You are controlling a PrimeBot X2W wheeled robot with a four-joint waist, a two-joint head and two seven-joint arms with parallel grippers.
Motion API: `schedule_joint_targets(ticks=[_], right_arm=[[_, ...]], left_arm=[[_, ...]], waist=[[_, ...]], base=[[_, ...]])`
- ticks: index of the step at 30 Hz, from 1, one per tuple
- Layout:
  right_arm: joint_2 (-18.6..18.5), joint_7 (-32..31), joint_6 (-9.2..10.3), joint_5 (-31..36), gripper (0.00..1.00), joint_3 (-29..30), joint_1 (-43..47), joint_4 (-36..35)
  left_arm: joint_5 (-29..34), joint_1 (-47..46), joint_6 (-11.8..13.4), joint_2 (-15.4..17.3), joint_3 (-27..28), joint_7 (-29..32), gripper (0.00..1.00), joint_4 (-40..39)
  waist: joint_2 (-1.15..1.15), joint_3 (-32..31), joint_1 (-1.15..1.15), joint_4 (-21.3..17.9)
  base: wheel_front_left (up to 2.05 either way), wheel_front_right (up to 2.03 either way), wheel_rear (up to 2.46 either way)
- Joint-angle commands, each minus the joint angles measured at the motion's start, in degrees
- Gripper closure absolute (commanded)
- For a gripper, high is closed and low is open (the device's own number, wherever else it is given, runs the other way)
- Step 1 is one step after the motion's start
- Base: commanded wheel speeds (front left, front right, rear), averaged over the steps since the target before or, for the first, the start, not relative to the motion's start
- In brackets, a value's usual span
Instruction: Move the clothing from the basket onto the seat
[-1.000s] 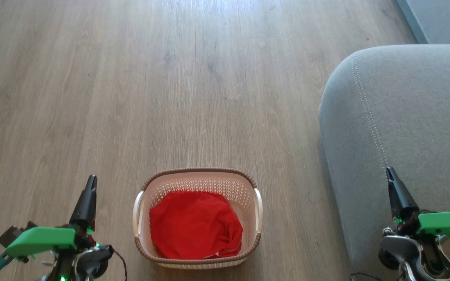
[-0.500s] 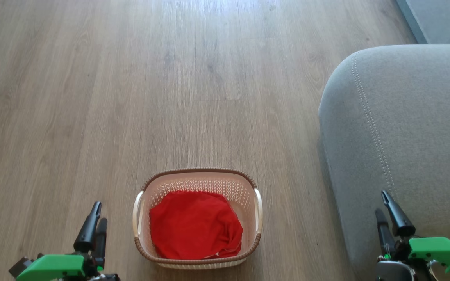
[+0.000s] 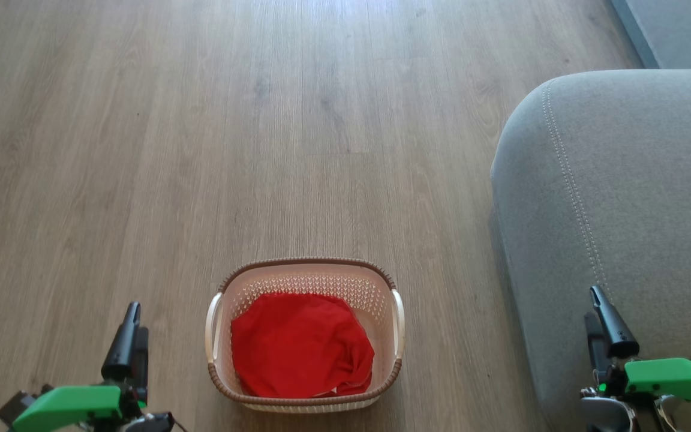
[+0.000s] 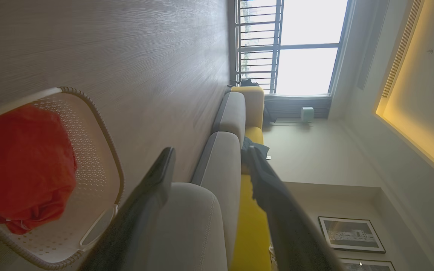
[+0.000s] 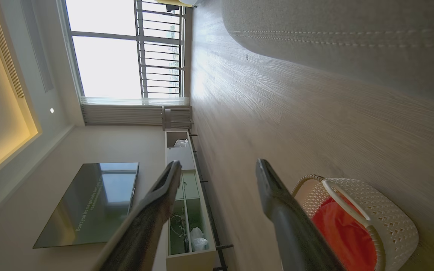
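Observation:
The red clothing [image 3: 300,345] lies bunched inside the cream basket [image 3: 306,262], which stands on the floor at the bottom middle of the head view. The grey seat [image 3: 639,180] with its pale double seam is to the right of the basket. My left gripper [image 3: 135,321] hovers left of the basket, open and holding nothing. My right gripper [image 3: 592,303] is over the seat's front edge, also open. In the left wrist view, the left gripper [image 4: 209,154] has its fingers spread, with clothing [image 4: 17,165] and basket [image 4: 96,150] to one side. The right gripper [image 5: 219,165] is spread beside the basket [image 5: 382,203].
Wooden floor [image 3: 261,120] stretches ahead and to the left of the basket. Another grey cushion [image 3: 675,30] sits at the far right corner. The wrist views show a yellow sofa part [image 4: 252,226], a window [image 4: 307,45], a TV [image 5: 89,203] and a low cabinet [image 5: 187,210].
Both grippers have dropped toward the bottom edge of the head view over the last second, and the left one has drifted slightly left. Basket and clothing have not moved.

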State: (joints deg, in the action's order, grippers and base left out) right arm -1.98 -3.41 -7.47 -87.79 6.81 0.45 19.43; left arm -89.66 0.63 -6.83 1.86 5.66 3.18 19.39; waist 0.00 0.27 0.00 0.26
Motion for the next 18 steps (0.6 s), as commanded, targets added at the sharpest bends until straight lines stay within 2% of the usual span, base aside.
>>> schedule_joint_targets(ticks=[1, 13, 18], right_arm=[[-0.26, 0.54, -0.01, 1.58, 0.0, -0.12, -3.24, -2.43], [-0.34, 2.58, -0.01, 13.81, 0.0, -0.06, -4.56, -7.25], [-0.37, 3.43, -0.01, 18.33, 0.0, 0.14, -5.31, -9.69]], left_arm=[[0.88, -3.17, -0.13, 0.29, 1.08, -0.59, 0.0, -2.39], [6.01, -4.33, -0.19, 0.38, 3.11, -2.59, 0.0, -4.66], [10.3, -4.89, -0.21, 0.41, 4.18, -3.43, 0.0, -6.62]], waist=[[0.0, 0.02, 0.0, 0.06], [0.0, 0.11, 0.0, 0.88], [0.0, 0.16, 0.0, 1.22]], base=[[0.0, 0.0, 0.0], [0.0, 0.0, 0.0], [0.0, 0.0, 0.0]])
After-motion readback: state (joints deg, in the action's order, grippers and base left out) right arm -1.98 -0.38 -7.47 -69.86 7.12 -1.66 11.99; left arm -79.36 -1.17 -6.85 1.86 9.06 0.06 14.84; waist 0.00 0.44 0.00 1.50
